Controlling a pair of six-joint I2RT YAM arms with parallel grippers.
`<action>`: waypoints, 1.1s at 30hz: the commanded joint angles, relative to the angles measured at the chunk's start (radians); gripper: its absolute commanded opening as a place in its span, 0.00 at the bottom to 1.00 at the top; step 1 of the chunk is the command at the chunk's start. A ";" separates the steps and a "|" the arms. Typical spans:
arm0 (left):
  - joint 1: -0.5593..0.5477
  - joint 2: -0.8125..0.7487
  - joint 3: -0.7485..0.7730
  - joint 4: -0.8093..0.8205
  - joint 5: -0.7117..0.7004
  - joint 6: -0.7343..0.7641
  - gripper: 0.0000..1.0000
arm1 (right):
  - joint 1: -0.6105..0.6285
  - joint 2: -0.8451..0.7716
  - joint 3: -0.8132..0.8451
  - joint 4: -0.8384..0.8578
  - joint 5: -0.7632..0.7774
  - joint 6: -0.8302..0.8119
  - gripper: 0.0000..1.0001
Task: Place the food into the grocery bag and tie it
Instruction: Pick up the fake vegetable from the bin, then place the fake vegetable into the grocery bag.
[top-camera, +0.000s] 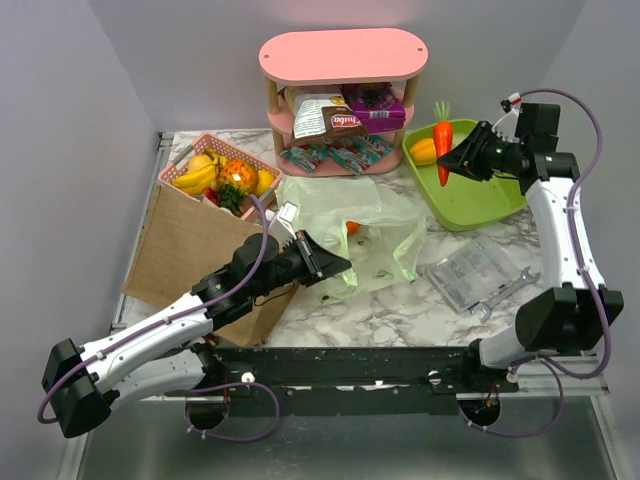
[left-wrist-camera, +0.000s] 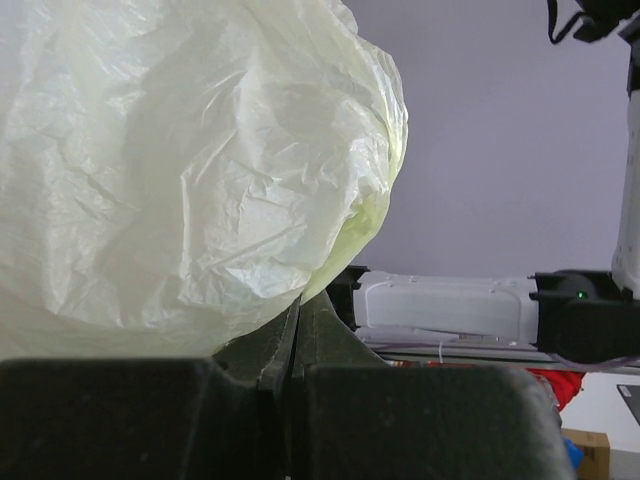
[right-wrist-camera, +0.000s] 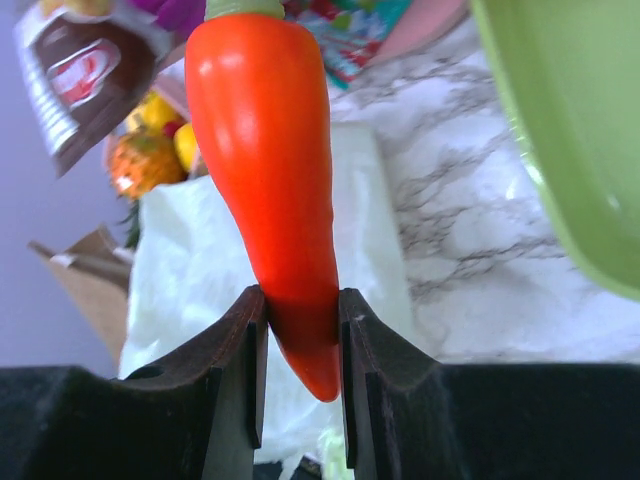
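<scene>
The left jaws pinch shut on the bag (top-camera: 390, 250), while the right jaws clamp the carrot (right-wrist-camera: 270, 180) near its tip, by the tray (top-camera: 485, 205).

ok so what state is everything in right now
grocery bag, edge pinched in the shut left jaws, rest on the table
carrot, tip clamped in the right jaws, held up off the table
brown paper bag, standing upright
pink basket, full of fruit
green tray, holds one yellow item
shelf, stocked with packs
wrench, lying on the table
</scene>
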 joint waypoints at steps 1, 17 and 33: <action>0.004 -0.002 0.008 0.038 -0.035 0.012 0.00 | 0.011 -0.145 -0.064 0.019 -0.153 0.058 0.01; 0.007 0.057 0.056 0.084 -0.056 0.037 0.00 | 0.097 -0.509 -0.319 0.086 -0.355 0.250 0.01; 0.083 0.166 0.160 0.111 -0.011 0.073 0.00 | 0.218 -0.654 -0.431 -0.206 -0.335 0.149 0.01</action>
